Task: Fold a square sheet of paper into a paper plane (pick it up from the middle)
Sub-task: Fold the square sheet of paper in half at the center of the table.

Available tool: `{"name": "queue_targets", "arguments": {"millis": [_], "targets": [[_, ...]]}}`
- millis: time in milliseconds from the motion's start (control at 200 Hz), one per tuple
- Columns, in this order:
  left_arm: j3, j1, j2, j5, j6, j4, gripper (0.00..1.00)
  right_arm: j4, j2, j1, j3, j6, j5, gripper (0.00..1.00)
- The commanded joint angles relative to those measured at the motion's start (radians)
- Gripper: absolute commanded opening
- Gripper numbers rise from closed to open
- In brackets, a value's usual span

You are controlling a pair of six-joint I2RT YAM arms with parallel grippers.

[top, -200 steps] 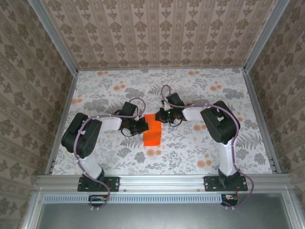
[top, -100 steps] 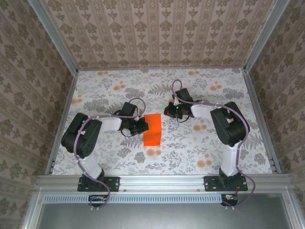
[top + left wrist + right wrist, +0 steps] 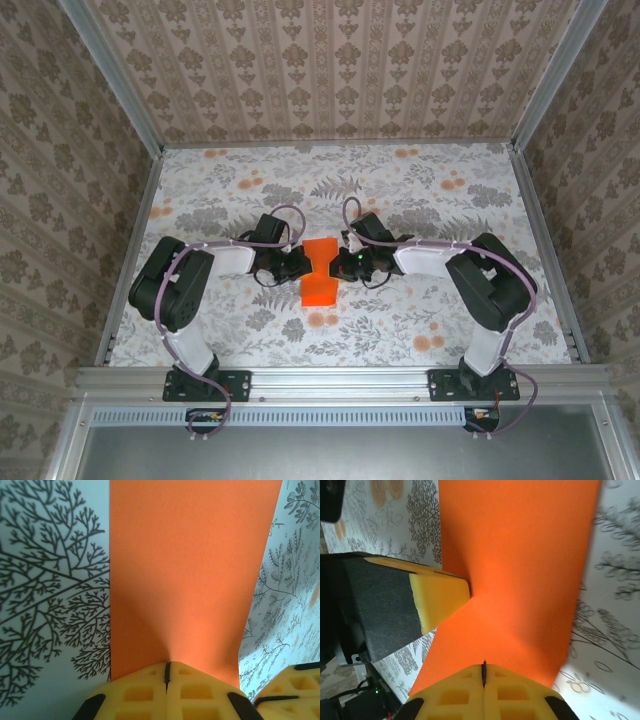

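Note:
The square sheet of paper (image 3: 320, 285) lies flat on the floral table as a bright orange upright rectangle. My left gripper (image 3: 298, 265) is shut, and its yellow fingertips (image 3: 167, 672) rest on the middle of the paper's (image 3: 190, 570) left edge. Opposite it, my right gripper (image 3: 346, 265) is shut too, its tips (image 3: 484, 672) just above the middle of the right edge of the paper (image 3: 520, 555). In the right wrist view the left gripper's fingers (image 3: 440, 597) touch the far side of the sheet. From above, the sheet looks pinched in at its waist between the two grippers.
The floral table surface (image 3: 400, 320) spreads around the paper on all sides. Patterned walls (image 3: 330, 70) with metal frame rails enclose the back and both sides. Both arms reach inward from their bases at the near edge.
The right gripper left the paper's far right corner, swung out to the right, then came back in above the middle of the right edge. The left gripper and the paper stayed put.

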Motion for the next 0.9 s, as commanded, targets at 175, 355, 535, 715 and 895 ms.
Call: {"name": "queue_targets", "arguments": {"millis": [175, 355, 535, 715, 895], "targets": [[-0.076, -0.001, 0.111, -0.165, 0.013, -0.199, 0.0, -0.053, 0.084, 0.029, 0.072, 0.008, -0.075, 0.0], [-0.077, -0.001, 0.114, -0.165, 0.012, -0.198, 0.0, -0.101, 0.093, 0.032, 0.077, -0.014, -0.064, 0.0], [-0.076, -0.001, 0.117, -0.167, 0.012, -0.198, 0.0, -0.169, 0.1, 0.031, 0.087, -0.054, -0.045, 0.0], [-0.075, -0.001, 0.12, -0.168, 0.007, -0.198, 0.0, -0.218, 0.106, 0.031, 0.087, -0.09, -0.025, 0.0], [-0.078, -0.001, 0.12, -0.17, 0.007, -0.199, 0.0, -0.253, 0.094, 0.029, 0.074, -0.149, -0.011, 0.0]]}}
